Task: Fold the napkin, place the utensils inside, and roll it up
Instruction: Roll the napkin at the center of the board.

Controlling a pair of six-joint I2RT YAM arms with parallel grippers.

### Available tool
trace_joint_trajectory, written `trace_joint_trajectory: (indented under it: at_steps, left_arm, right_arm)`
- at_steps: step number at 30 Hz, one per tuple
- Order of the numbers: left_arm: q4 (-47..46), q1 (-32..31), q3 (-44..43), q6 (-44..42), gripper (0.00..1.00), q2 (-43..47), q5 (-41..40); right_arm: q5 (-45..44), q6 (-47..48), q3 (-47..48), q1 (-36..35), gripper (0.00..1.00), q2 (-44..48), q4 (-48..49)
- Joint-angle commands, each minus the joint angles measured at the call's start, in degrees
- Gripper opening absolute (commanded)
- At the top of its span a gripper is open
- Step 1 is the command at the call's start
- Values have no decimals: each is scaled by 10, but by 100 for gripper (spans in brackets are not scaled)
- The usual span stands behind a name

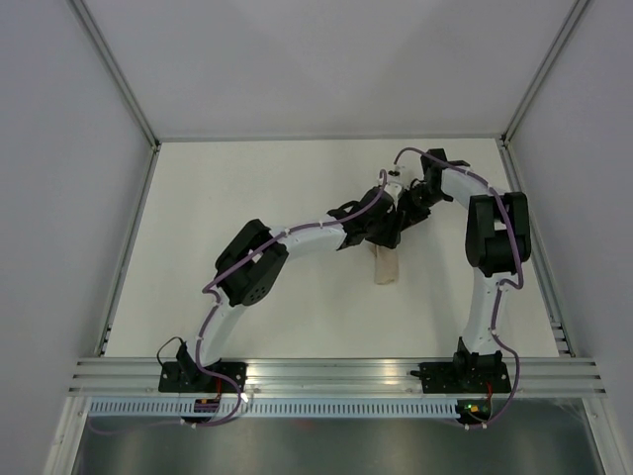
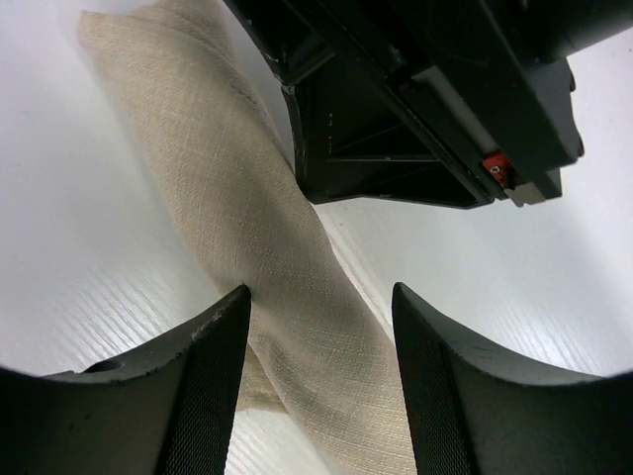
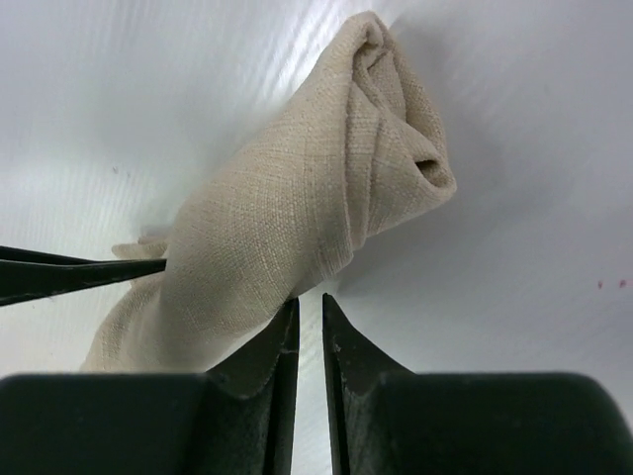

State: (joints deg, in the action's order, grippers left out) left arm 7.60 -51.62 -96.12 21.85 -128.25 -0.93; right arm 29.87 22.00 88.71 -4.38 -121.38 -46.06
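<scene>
The tan napkin (image 1: pixel 385 267) lies rolled into a narrow bundle on the white table, with one end a little past the arms toward the near edge. My left gripper (image 2: pixel 318 297) is open and straddles the roll (image 2: pixel 227 198), one finger on each side. My right gripper (image 3: pixel 310 302) has its jaws almost together with only table showing in the slit. Its left fingertip rests against the underside of the roll (image 3: pixel 307 198), well away from the roll's open end. The utensils are hidden. In the top view both grippers meet over the far end of the roll, left (image 1: pixel 386 233) and right (image 1: pixel 410 208).
The right arm's black wrist body (image 2: pixel 425 99) hangs close above the left gripper. A thin dark edge (image 3: pixel 59 272) enters the right wrist view from the left, beside the roll. Grey walls and metal rails (image 1: pixel 129 247) border the table on the left, right and far sides.
</scene>
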Motion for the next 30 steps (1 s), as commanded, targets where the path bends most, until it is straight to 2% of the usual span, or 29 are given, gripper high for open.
trace_joint_trajectory:
  at_steps: [1,10,17,30]
  left_arm:
    - [-1,12,-23,16,64,-20,23]
    - [-4,20,4,9,60,-3,12]
    - [14,20,14,-8,47,12,-17]
    - [14,22,53,-27,36,36,-56]
  right_arm:
    - [-11,-35,39,-15,20,-17,-2]
    - [-40,-61,34,-28,19,-9,27]
    - [-58,-71,28,-28,19,12,36]
    - [-28,-66,4,-23,19,69,37]
